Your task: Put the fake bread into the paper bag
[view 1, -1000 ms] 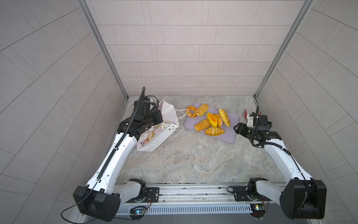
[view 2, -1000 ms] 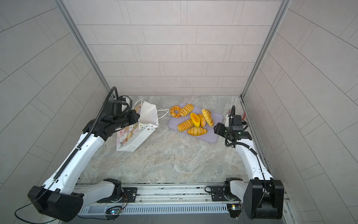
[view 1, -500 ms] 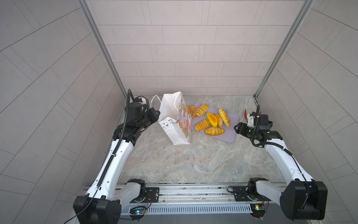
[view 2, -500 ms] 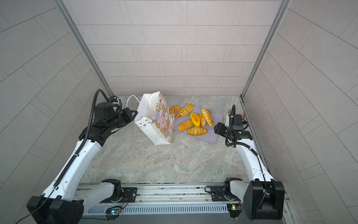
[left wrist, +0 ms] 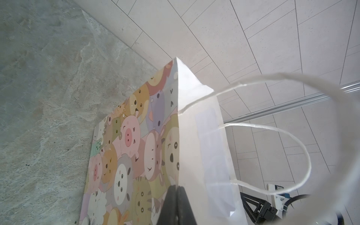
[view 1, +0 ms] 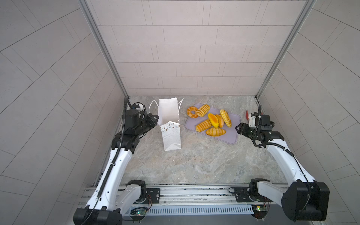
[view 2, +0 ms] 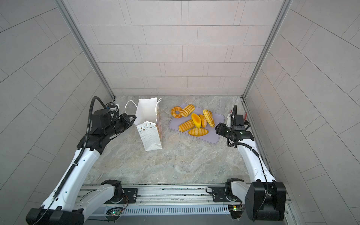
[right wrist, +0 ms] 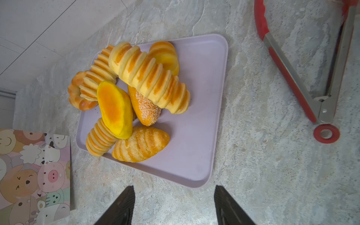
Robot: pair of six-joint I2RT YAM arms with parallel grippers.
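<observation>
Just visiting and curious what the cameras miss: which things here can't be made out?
- Inside of the paper bag: both top views, its own walls hide the bottom.
- Tips of the tongs: right wrist view, cut off by the edge; top views, mostly behind the right arm.
- The sesame roll: right wrist view, partly buried under a striped loaf.

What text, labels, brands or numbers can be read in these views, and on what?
No readable text in any view.
paper bag: cartoon animal faces, dots and triangle bunting, no letters.
white tag behind the bag: dark marks, too blurred to read.
tray, fake bread, tongs: no markings visible.
</observation>
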